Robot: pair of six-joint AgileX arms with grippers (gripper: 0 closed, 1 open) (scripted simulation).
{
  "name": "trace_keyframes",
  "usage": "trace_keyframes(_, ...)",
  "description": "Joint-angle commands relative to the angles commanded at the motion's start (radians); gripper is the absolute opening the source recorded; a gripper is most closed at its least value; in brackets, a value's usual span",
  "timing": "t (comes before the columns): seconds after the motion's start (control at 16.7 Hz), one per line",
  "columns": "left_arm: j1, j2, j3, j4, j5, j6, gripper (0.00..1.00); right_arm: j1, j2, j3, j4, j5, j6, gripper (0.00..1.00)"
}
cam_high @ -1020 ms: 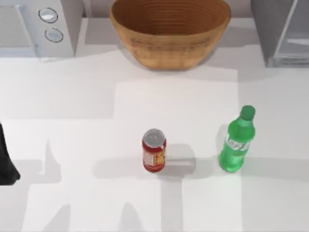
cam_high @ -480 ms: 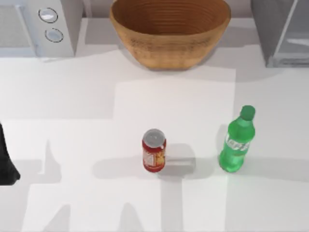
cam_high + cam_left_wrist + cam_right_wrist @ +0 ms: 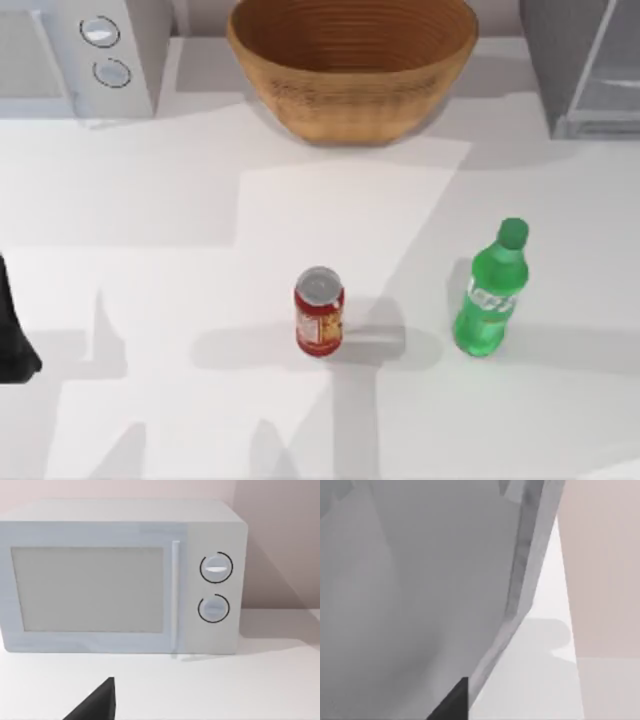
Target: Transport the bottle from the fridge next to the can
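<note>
The bottle [image 3: 490, 296] stands upright on the bench [image 3: 150, 280], right of the can [image 3: 319, 312] and well apart from it, towards the right edge. Fridge [image 3: 585, 65] at the far right corner. Left arm [image 3: 14, 330] parked at the left edge; state of the fingers cannot be told.

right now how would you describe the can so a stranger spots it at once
Start at the big wicker bowl at the table's back middle. Straight in front of it, mid-table, stands the can: short, red, silver-topped, unlike the taller green bottle to its right.
</note>
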Motion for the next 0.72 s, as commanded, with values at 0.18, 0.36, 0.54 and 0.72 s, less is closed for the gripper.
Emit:
trace_keyframes(0.18, 0.000, 0.000, 0.000, 0.000, 0.000, 0.000, 1.00, 0.239, -0.043, -0.066, 0.080, 0.164, 0.142, 1.00)
trace_keyframes(0.36, 0.000, 0.000, 0.000, 0.000, 0.000, 0.000, 1.00, 0.477, -0.095, -0.141, 0.163, 0.341, 0.293, 1.00)
trace_keyframes(0.54, 0.000, 0.000, 0.000, 0.000, 0.000, 0.000, 1.00, 0.632, -0.145, -0.205, 0.230, 0.483, 0.416, 1.00)
trace_keyframes(0.72, 0.000, 0.000, 0.000, 0.000, 0.000, 0.000, 1.00, 0.692, -0.172, -0.235, 0.262, 0.542, 0.472, 1.00)
